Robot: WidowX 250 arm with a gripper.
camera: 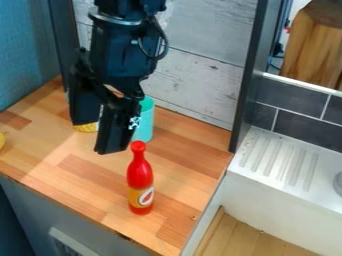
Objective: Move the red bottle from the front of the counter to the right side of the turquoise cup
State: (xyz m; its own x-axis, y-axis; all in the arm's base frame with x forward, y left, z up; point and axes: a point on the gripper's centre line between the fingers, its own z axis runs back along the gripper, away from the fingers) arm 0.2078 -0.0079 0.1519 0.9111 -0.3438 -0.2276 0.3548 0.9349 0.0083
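One red plastic-looking bottle (140,175) stands upright on a wooden table (80,187), near an open black claw (98,138).
The claw hangs from the top, up and to the left of the bottle's round cap, its two fingers apart with nothing gripped; how wide the gap is, I cannot tell exactly. The bottle is smooth and slim-necked, with one orange label bearing a white patch and red drop shape. Behind the claw are one smooth teal cylinder (145,122) and one bumpy yellow object (85,128), both partly hidden; one more yellow piece (2,141) is cut off at the left edge. The table is of glued wood strips. One ridged white drainboard (284,160) lies to the right, below dark rectangular tiles (304,125) with pale joints.
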